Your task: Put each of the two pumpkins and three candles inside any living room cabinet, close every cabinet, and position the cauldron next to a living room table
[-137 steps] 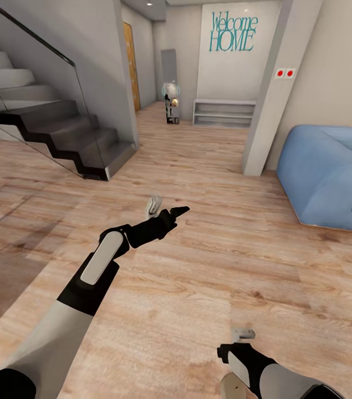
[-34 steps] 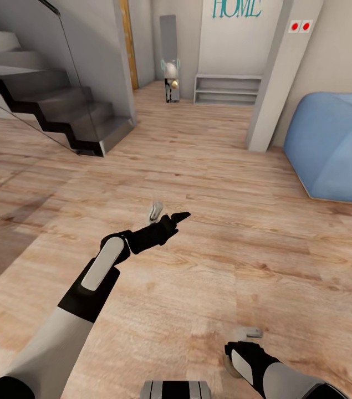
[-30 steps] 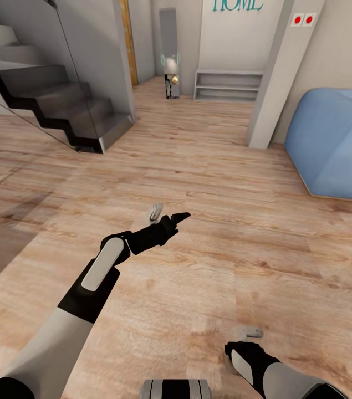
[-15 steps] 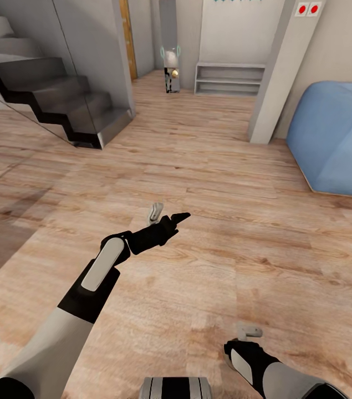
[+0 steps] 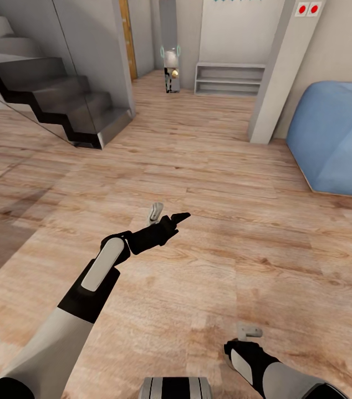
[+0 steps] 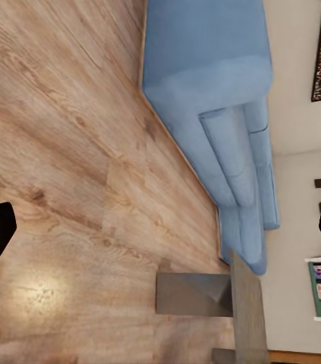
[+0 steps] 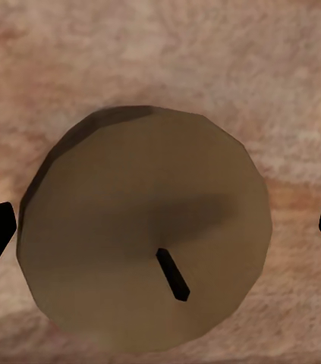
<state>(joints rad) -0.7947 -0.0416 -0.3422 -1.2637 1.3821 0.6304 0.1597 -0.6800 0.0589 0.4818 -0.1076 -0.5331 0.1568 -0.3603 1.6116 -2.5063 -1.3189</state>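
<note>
Head view: left arm outstretched forward over the wood floor [image 5: 242,221], left claw [image 5: 167,213] spread, empty. Right claw [image 7: 160,227] spread above one tan candle [image 7: 145,243], not gripping. One blue sofa [image 5: 336,138].

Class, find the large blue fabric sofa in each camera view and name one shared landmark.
Head view: the large blue fabric sofa sits at the right edge.
Left wrist view: the sofa lies lengthwise between light wood plank floor and pale wall.
Right wrist view: a tan round disc over the floor.
Shared landmark: that floor.
</note>
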